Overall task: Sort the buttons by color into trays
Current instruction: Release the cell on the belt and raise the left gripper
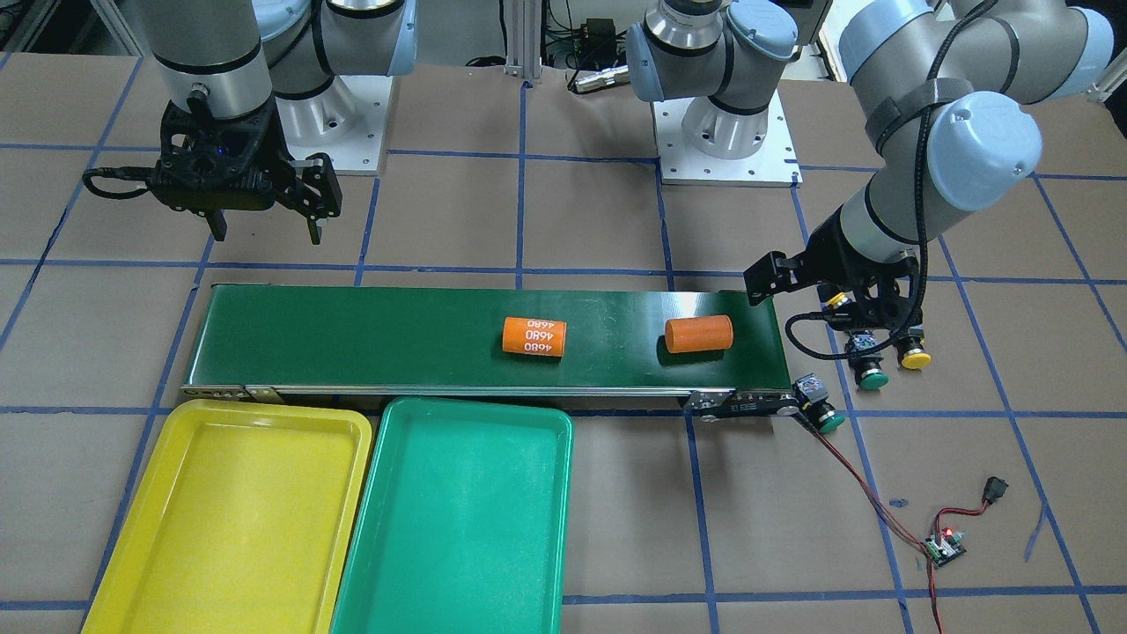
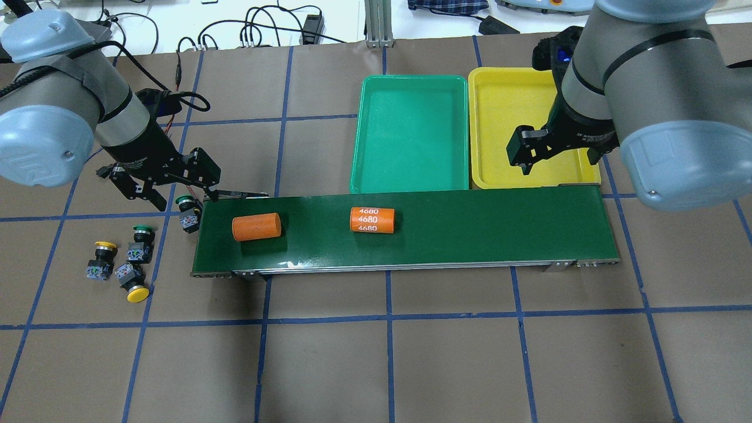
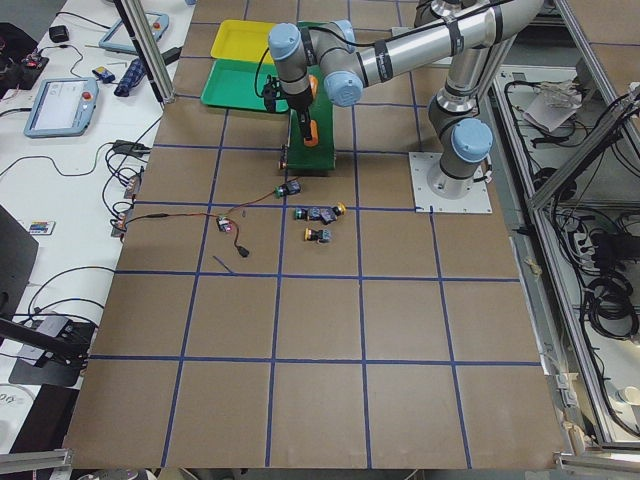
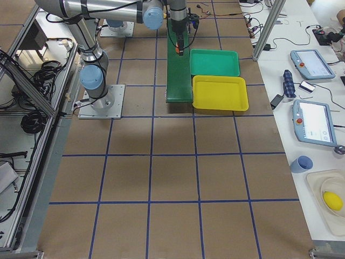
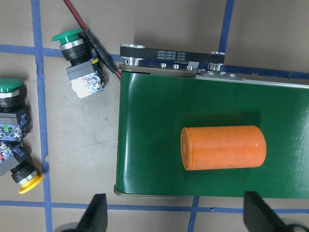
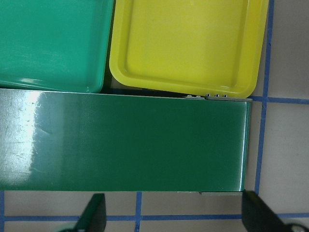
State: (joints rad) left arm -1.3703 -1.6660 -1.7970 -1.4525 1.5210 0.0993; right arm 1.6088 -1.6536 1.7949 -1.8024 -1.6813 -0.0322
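Since the left wrist view is sharpest, I start there: the left pincer (image 5: 176, 217) has its fingers wide apart and grips nothing. It hangs over the end of the belt (image 5: 145, 121), where a plain orange cylinder (image 5: 223, 147) lies on its side. On the table (image 5: 82, 145), just off the belt's far corner, a green button (image 5: 79, 60) lies tipped over with a red-and-black wire (image 5: 100, 54) running past it. At the view's left edge I see a second green button (image 5: 9, 104) and a yellow button (image 5: 24, 176), their bodies close together.

Right wrist view: the right pincer (image 6: 174, 215) is likewise spread with nothing between its fingers, above the belt's other end. The yellow tray (image 6: 188, 43) and green tray (image 6: 48, 43) sit side by side along the belt's far edge.

Overhead: all four buttons are on the table off the belt's left end, well apart from both trays. The other yellow button (image 2: 101, 258) is leftmost, near the second green button. A labelled orange cylinder (image 2: 372, 220) lies mid-belt.

Front view: same layout, mirrored. The right pincer hangs raised above the table, and the yellow button is partly hidden behind the left pincer.

Side views: both pincers are too small to read. Exterior left shows the buttons clustered on the table off the belt's near end. Exterior right shows the yellow tray nearer the camera, the green tray behind it.
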